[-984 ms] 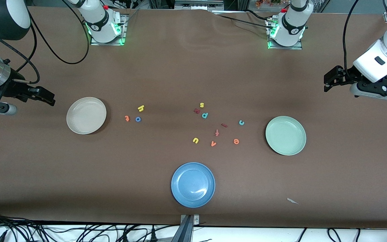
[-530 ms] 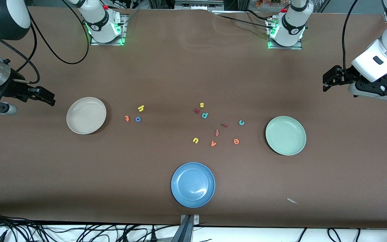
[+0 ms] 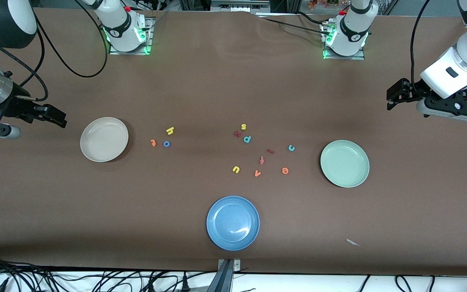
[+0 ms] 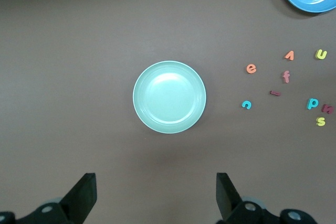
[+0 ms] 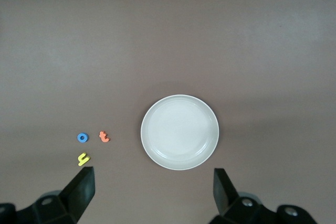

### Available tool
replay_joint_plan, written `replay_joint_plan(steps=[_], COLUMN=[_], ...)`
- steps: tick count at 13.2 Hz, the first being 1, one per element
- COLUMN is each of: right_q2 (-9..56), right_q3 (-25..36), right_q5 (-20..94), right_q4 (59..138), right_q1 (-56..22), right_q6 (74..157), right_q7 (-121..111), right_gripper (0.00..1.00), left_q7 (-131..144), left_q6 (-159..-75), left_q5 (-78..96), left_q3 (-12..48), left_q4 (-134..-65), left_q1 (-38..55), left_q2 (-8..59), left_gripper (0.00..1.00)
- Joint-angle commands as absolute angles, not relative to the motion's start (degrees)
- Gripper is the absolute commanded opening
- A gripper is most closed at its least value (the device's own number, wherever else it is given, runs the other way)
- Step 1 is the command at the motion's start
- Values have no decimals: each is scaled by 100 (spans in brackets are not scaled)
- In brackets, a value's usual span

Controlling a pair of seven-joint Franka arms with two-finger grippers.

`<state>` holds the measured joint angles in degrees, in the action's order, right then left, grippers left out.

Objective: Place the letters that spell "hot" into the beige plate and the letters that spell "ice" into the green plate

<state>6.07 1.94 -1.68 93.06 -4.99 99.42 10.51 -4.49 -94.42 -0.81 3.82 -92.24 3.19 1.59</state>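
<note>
A brown bench [image 3: 217,93] carries the beige plate [image 3: 104,139] at 9 o'clock, the green plate [image 3: 345,163] at 3, with h [image 3: 170,130], o [image 3: 166,143], t [image 3: 153,142] beside the beige. The bar-like i [image 3: 270,151] lies with its long axis about 9 to 3, near c [image 3: 291,148] and e [image 3: 285,170]. Left end effector [image 3: 393,97] and right end effector [image 3: 55,117] hang spread and empty over bare bench.

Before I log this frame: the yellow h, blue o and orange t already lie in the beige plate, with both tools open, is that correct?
Not quite. In the front view the yellow h, blue o and orange t lie on the table beside the beige plate, not in it. Both the left tool and right tool are open.
</note>
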Motion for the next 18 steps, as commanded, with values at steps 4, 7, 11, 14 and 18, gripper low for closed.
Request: replay_joint_plan(steps=[4,7,11,14,18], right_q2=[554,554,554,554,554], right_q3=[193,185,185,185,185], right_q5=[-167,-167,-167,-167,-167], right_q4=[9272,9272,9273,9281,9281], right_q1=[-536,-571,-597,-598,-598], right_q6=[9853,9853,9853,9853,9853], right_q7=[1160,1160,1169,1169,1169], right_gripper=[100,100,100,100,100], left_q7=[-493,-483,-483,-483,-492], left_q6=[-9387,-9431,-9422,-9422,-9413], left_q5=[-167,-202,-202,-211,-202], left_q3=[404,396,396,413,413], left_q4=[-9097,-9044,-9044,-9044,-9053], left_q1=[307,325,325,334,325], left_q2=[404,519,519,519,527], left_gripper=[100,100,100,100,100])
